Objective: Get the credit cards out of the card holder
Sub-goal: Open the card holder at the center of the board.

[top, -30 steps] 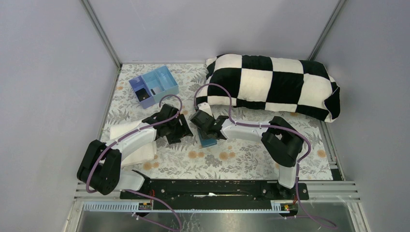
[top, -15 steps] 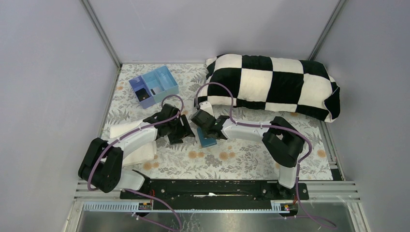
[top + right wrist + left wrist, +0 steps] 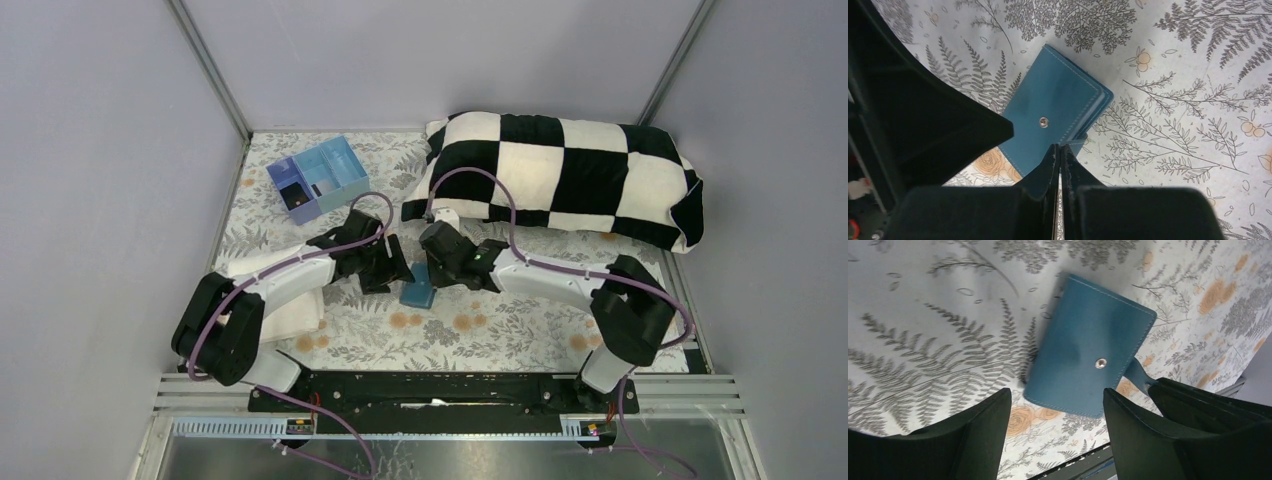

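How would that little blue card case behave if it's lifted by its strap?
The card holder looks thin and flat, so probably light. Its strap, pinched in the right gripper, looks pliable, so the case would likely dangle and swing. Lying flat on the tablecloth, it should slide when pushed, not roll or tip.

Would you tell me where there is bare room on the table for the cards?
Bare tablecloth lies between the card holder and the base rail; a narrower strip runs between pillow and right arm. Crowded around the card holder.
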Controlling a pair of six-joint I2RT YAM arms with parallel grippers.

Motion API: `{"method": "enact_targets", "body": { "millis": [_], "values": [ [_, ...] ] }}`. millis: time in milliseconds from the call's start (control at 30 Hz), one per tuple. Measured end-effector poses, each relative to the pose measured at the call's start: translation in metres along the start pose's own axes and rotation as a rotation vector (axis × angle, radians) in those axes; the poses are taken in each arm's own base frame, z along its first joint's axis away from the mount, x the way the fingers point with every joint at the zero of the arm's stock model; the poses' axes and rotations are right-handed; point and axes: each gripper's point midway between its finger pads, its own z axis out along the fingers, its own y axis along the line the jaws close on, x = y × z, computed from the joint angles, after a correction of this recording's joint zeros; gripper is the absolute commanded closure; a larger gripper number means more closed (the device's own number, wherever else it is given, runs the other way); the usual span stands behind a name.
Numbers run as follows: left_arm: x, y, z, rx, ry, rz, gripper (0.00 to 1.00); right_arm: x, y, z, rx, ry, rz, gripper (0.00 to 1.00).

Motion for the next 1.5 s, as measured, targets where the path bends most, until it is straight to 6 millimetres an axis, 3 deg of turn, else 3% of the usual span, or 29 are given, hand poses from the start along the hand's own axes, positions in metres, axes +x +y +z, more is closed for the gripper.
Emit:
{"method": "enact_targets", "body": {
  "millis": [133,233,333,467,533,767,967,1500],
  "values": [
    [0.003,-0.014,0.004,0.026,0.012,0.037,0.29,-0.008,-0.005,-0.009,-0.053,-0.011,0.085,1.00],
    [0.005,-0.019,0.008,0.031,0.024,0.057,0.29,-0.006,-0.019,-0.008,-0.081,-0.004,0.163,1.00],
    [0.006,-0.020,0.009,0.031,0.030,0.065,0.29,0.007,-0.041,-0.005,-0.084,0.024,0.246,1.00],
    [0.004,-0.022,0.008,0.036,0.025,0.084,0.28,0.031,-0.054,-0.006,-0.109,0.067,0.308,1.00],
    [0.001,-0.026,0.006,0.042,0.020,0.100,0.28,0.033,-0.049,-0.013,-0.141,0.076,0.316,1.00],
    [-0.014,-0.040,-0.009,0.053,-0.023,0.171,0.28,-0.002,-0.027,-0.040,-0.261,-0.014,0.323,1.00],
    [-0.021,-0.047,-0.016,0.069,-0.051,0.217,0.28,-0.027,-0.015,-0.052,-0.312,-0.070,0.321,1.00],
    [-0.020,-0.037,-0.019,0.031,-0.060,0.235,0.28,-0.022,-0.014,-0.061,-0.337,-0.076,0.332,1.00]
  ]
}}
